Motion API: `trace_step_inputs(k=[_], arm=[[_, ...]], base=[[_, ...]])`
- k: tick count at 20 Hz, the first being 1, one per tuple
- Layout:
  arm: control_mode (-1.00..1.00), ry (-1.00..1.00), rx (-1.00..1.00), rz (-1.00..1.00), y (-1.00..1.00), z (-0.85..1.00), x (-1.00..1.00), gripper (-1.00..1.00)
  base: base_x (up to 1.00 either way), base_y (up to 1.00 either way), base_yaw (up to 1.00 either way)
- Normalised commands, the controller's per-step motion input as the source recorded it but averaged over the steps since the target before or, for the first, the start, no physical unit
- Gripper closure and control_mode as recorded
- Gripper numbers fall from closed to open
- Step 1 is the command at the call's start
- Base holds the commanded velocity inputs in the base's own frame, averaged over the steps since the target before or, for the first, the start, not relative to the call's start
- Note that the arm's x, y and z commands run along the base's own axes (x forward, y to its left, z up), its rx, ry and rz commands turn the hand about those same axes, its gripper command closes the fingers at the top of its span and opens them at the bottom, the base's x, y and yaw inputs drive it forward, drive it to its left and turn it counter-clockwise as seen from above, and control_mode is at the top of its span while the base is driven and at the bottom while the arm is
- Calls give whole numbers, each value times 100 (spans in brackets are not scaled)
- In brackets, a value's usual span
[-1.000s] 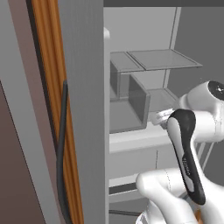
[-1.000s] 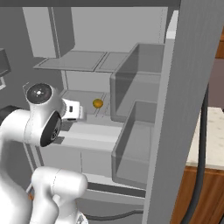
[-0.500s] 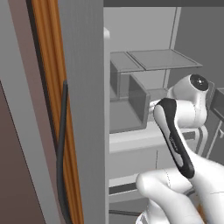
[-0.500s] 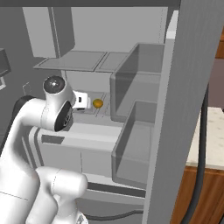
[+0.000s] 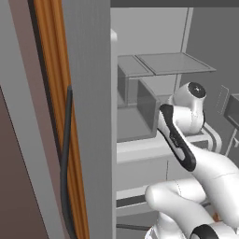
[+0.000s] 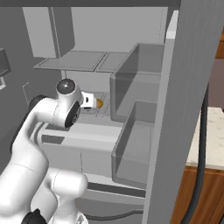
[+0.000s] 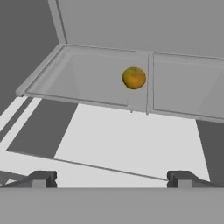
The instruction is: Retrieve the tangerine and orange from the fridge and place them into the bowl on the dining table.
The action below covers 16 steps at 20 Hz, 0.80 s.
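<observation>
orange fruit (image 7: 134, 78) sitting alone on fridge (image 6: 131, 52) shelf, well back from gripper (image 7: 111, 178). gripper inside fridge, jaws spread wide, grasping nothing.

The fridge (image 6: 192, 78) has a matt grey door face with faint vertical streaks, like brushed metal, and its long handle (image 6: 202, 144) is smooth dark plastic or rubber with a dull sheen. Inside, the walls are flat, even grey — no gloss. The shelves (image 7: 100, 83) look like smooth translucent panes set in pale frames, and the door bins (image 6: 140, 144) are smoky see-through plastic. The orange fruit (image 7: 134, 78) has a finely mottled, slightly dimpled skin, soft in shine. Beside the fridge, a cabinet panel (image 5: 53, 93) shows warm brown wood grain. The counter (image 6: 214, 135) top is cream speckled stone — smooth. The arm (image 5: 219, 172) is glossy white with black joints.
</observation>
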Motion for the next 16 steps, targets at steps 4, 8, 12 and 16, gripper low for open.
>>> trace_step_inputs(k=[4,8,12,16], arm=[[-100,0,0,0,0,-24,51,-100],[-100,0,0,0,0,-6,46,-100],[-100,0,0,0,0,-1,47,-100],[-100,0,0,0,0,-13,42,-100]], base=[[0,0,0],[0,0,0],[0,0,0],[0,0,0]])
